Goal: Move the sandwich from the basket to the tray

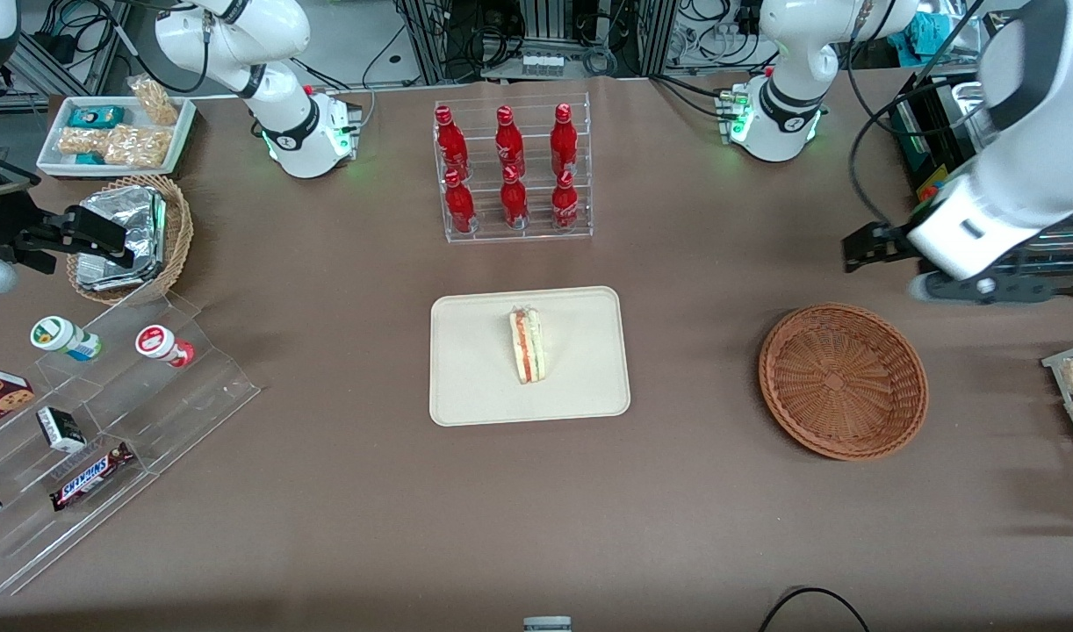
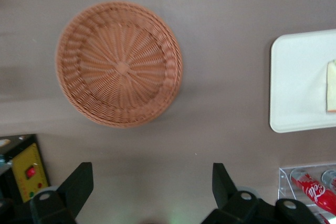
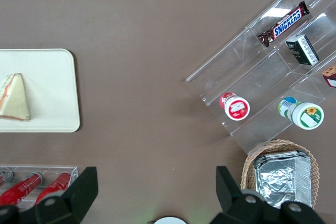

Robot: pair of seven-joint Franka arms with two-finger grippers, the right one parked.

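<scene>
Sandwich resting on the tray; basket bare.
The sandwich (image 1: 528,345) stands on edge near the centre of the tray (image 1: 475,386). Toward the working arm's end sits the basket (image 1: 842,381); the gripper (image 2: 152,187) hangs above, fingers spread, holding nothing.

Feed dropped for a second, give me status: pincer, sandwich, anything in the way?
Pincer open, empty, high above the table near basket. Sandwich lying on tray. Basket empty. Nothing in the way.
</scene>
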